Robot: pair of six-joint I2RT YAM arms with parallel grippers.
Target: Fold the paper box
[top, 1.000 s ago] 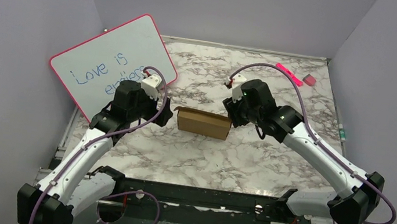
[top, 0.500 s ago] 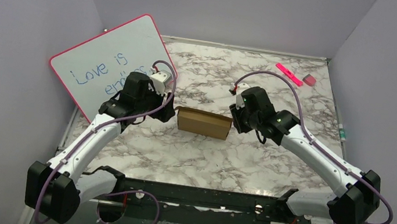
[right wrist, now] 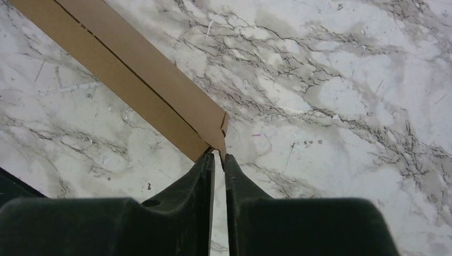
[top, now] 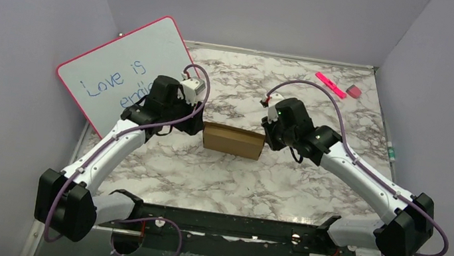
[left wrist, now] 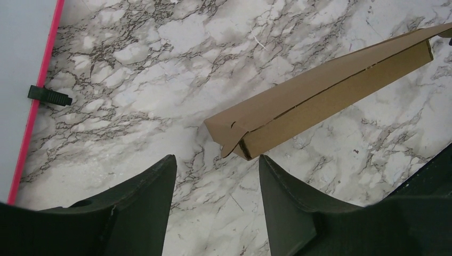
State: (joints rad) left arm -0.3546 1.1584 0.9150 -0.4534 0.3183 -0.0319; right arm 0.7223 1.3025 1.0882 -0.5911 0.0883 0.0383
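Observation:
The paper box [top: 232,140] is a brown cardboard box standing folded up on the marble table [top: 231,175], its lid not fully closed. My left gripper [top: 194,127] hovers just off its left end. In the left wrist view this gripper [left wrist: 216,158] stands open, with the box's corner [left wrist: 234,141] just beyond the fingertips and nothing between them. My right gripper [top: 268,137] is at the box's right end. In the right wrist view its jaws [right wrist: 219,156] are nearly together, and the tip of the box's end tab [right wrist: 221,143] sits between the fingertips.
A pink-framed whiteboard [top: 125,70] with blue writing leans at the back left, close behind the left arm; its edge [left wrist: 21,64] and a black clip [left wrist: 49,96] show in the left wrist view. A pink marker [top: 331,84] and a pink eraser [top: 354,91] lie at the back right.
The left wrist has swung back and to the right toward the box's left end, its jaws narrowing. The right jaws have closed down at the box's right end.

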